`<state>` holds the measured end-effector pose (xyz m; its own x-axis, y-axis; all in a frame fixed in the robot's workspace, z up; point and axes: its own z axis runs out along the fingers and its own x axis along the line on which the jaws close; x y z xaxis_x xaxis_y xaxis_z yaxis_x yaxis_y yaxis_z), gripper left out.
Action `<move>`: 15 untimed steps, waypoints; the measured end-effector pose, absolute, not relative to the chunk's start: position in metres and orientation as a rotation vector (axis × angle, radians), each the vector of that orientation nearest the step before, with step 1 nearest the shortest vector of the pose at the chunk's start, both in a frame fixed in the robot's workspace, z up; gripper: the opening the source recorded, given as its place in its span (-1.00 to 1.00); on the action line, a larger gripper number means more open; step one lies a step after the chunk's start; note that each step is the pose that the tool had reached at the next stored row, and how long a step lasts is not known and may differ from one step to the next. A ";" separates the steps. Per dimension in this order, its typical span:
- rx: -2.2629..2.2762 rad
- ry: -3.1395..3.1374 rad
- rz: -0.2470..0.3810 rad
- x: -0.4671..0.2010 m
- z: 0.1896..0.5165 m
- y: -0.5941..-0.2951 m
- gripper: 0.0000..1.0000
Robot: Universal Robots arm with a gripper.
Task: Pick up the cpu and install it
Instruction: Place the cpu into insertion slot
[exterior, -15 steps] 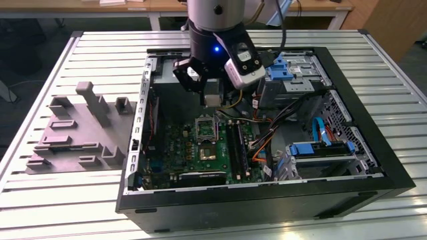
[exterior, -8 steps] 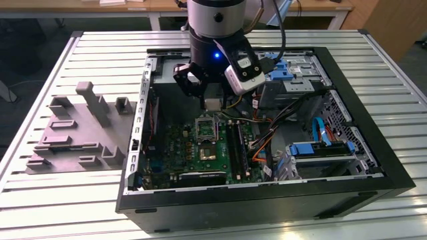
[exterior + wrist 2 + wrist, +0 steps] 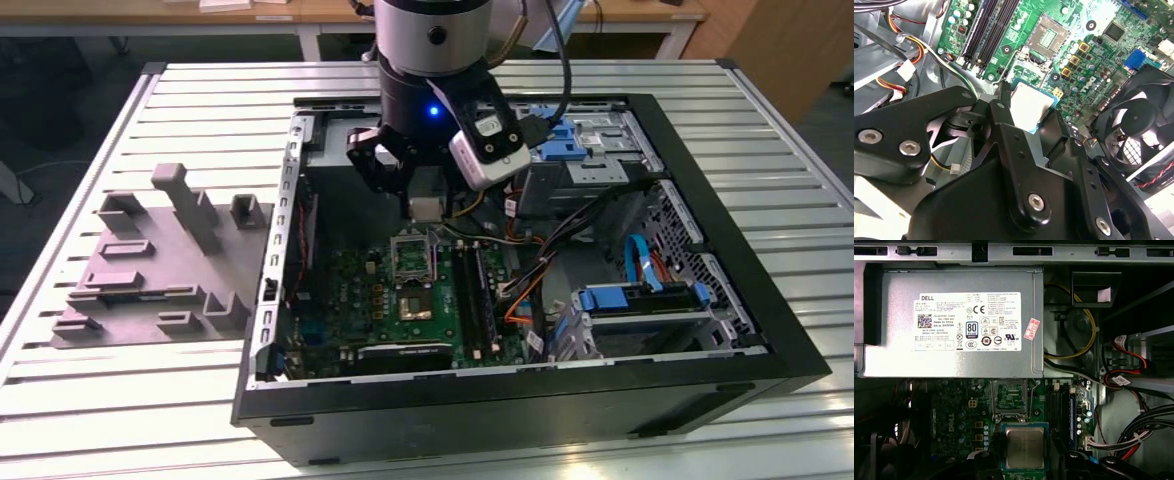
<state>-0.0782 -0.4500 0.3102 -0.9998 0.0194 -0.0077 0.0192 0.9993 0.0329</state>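
One cpu [image 3: 1030,106] gripped flat between the two jaws, up inside the computer case [image 3: 534,425]; one empty socket [image 3: 1050,36] lies just beyond the jaws.

Wrist [image 3: 430,35]: silver-grey cylinder, black below, blue light [image 3: 431,111] lit. Fingers [image 3: 1013,147]: flat black linkage plates, silver screws [image 3: 1035,201]. White camera box [image 3: 489,143] side-mounted; black cable [image 3: 566,70].
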 end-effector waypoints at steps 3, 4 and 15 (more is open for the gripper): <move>0.030 3.133 0.052 -0.078 0.310 -0.450 -0.06; 0.030 3.133 0.051 -0.078 0.310 -0.450 -0.06; -0.022 3.147 0.052 -0.079 0.295 -0.458 -0.06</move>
